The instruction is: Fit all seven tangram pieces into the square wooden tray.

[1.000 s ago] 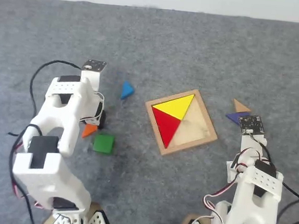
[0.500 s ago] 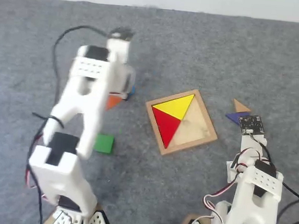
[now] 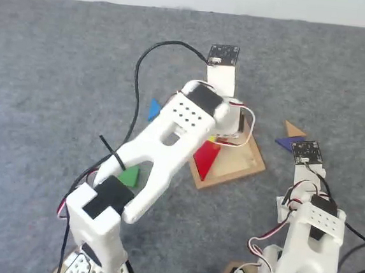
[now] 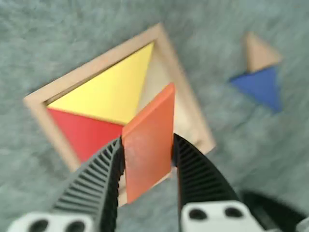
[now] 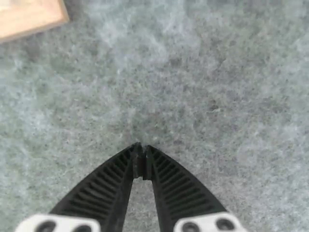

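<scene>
Now the orange piece point(image 4: 149, 123) hangs over the open right half of the square wooden tray point(image 4: 38, 102), pinched flat between the ribbed fingers of the left claw point(image 4: 147, 141), which is closed on it. A second ago that arm was far off to the left by the green square point(image 3: 128, 175); it has since swung right across the grey surface point(image 3: 60, 68), carrying the piece along. The yellow triangle point(image 4: 106, 92) and red triangle point(image 4: 84, 135) already fill the tray's left half, so this looks like the third placement, with lowering and turning to come. The small blue triangle point(image 3: 154, 110), tan triangle point(image 3: 293, 128) and dark blue piece point(image 3: 287, 143) wait outside. The right claw point(image 5: 140, 159) remains pressed shut, empty, near right.
</scene>
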